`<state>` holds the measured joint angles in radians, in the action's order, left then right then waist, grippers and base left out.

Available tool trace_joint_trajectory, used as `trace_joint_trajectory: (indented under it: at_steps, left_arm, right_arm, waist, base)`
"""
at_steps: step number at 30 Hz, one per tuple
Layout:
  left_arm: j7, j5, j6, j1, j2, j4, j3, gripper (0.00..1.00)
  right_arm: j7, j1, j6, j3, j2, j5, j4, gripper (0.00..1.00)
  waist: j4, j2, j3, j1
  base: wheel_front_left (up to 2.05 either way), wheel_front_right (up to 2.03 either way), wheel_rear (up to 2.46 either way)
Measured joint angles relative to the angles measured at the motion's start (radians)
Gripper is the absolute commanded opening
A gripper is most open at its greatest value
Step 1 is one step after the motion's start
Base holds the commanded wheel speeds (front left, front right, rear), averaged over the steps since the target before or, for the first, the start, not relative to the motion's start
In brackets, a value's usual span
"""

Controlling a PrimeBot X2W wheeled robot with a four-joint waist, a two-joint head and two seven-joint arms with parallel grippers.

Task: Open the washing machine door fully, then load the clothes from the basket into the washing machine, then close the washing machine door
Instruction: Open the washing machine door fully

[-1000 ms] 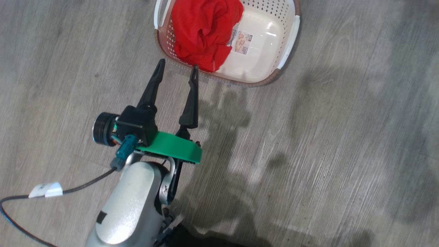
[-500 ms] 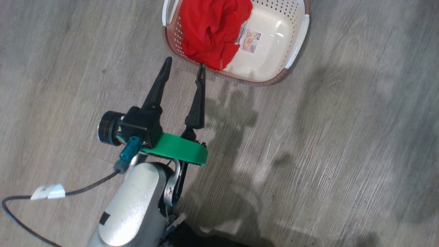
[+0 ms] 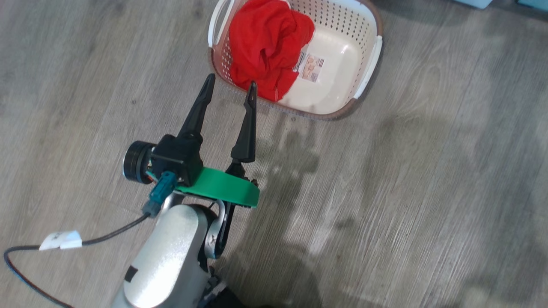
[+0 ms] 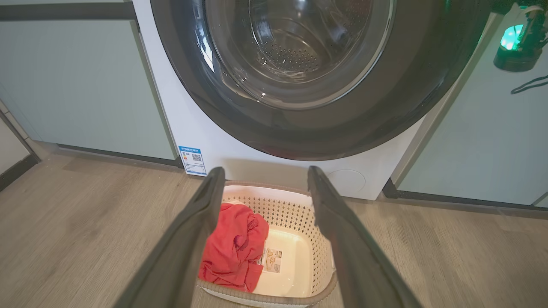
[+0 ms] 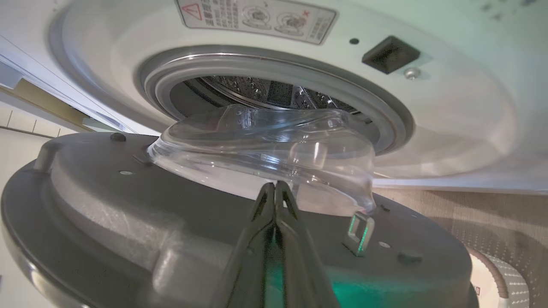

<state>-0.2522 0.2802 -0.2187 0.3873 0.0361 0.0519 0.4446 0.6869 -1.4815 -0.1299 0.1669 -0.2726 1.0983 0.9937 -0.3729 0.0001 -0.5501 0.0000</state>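
Head downward; wrists near washing machine (image 4: 201, 128)

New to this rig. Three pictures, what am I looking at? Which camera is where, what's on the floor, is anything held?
It is a wheeled robot with two arms, each ending in a gripper with two long dark fingers.

The head view looks down from the robot's head at a wooden floor. The left gripper is open and holds nothing; its fingertips are just short of a white basket on the floor, with a red garment in its left half.

The left wrist view looks along that same gripper's fingers: the basket lies below, the washing machine stands behind it, and the door with its black rim looms above.

The right wrist view looks along the right gripper, shut and empty, close to the inner face of the open door, with the drum opening beyond.
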Motion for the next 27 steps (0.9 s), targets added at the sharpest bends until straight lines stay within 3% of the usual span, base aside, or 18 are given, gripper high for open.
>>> trace_joint_trajectory:
  at_steps: [17,27]
  left_arm:
    - [0.000,-0.035,0.010,-0.067,0.000,0.019,-0.025,1.00]
    - [0.000,-0.036,0.013,-0.138,0.001,0.039,-0.044,1.00]
  right_arm:
    - [0.092,0.217,0.000,0.016,0.040,0.088,-0.030,0.00]
    - [0.125,0.385,0.000,0.009,0.105,0.136,-0.072,0.00]
  waist:
    - [0.003,0.0000,0.137,0.0000]
    - [-0.023,0.0000,0.239,0.0000]
  base:
    - [0.00,0.00,0.00]
    - [0.00,0.00,0.00]
